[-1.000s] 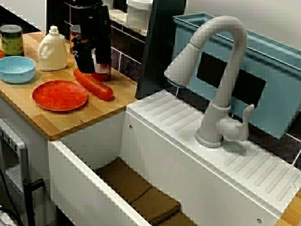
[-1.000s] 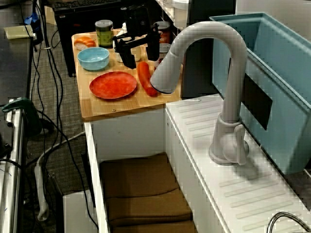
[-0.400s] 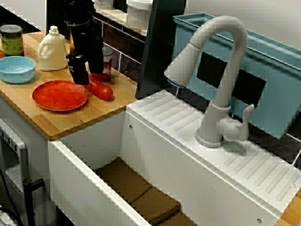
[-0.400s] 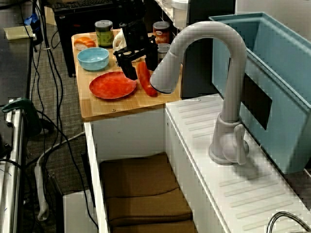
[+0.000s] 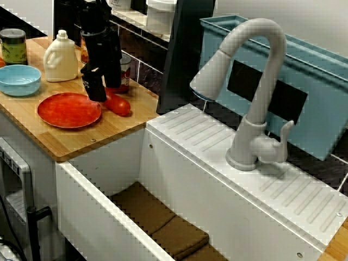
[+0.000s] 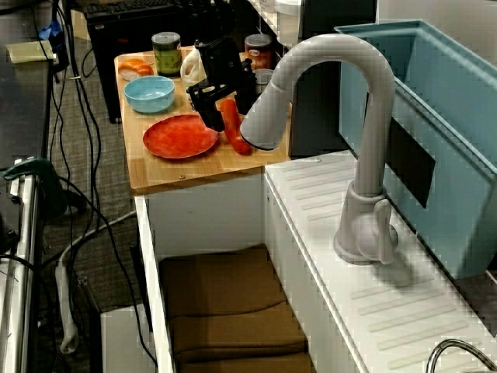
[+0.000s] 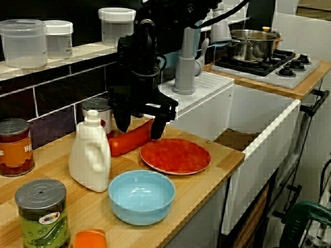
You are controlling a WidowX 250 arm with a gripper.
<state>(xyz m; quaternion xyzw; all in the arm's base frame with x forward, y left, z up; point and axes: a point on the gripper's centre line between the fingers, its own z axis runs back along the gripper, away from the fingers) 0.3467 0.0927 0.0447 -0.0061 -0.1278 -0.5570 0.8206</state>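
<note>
A: Where to look for the gripper (image 7: 138,124)?

B: Left of centre in the view from the counter end, hanging low over the wooden counter (image 7: 223,153). Spread wide, black fingers (image 7: 122,122) pointing down on either side of the long red sausage (image 7: 129,140).

A: Clamped on it?

B: No, open around it. Hard to say whether touching at all.

A: And the sausage itself?

B: Lying flat on the wood, slanting up to the right, just in front of a silver-topped can (image 7: 98,109) by the dark tiled wall (image 7: 57,93). In the view beside the faucet, poking out lower right of the fingers, in the upper left of the frame.

A: Around that?

B: Just beside it, lower right, a red plate (image 7: 176,155). Left of it, close by, an upright white bottle (image 7: 90,152). Below the bottle, nearer the camera, a light blue bowl (image 7: 141,196); bottom left, a green-labelled can (image 7: 41,212). Further out, past the counter's end, the white sink (image 5: 163,163) with its grey faucet (image 5: 255,81), well apart from the gripper.
</note>
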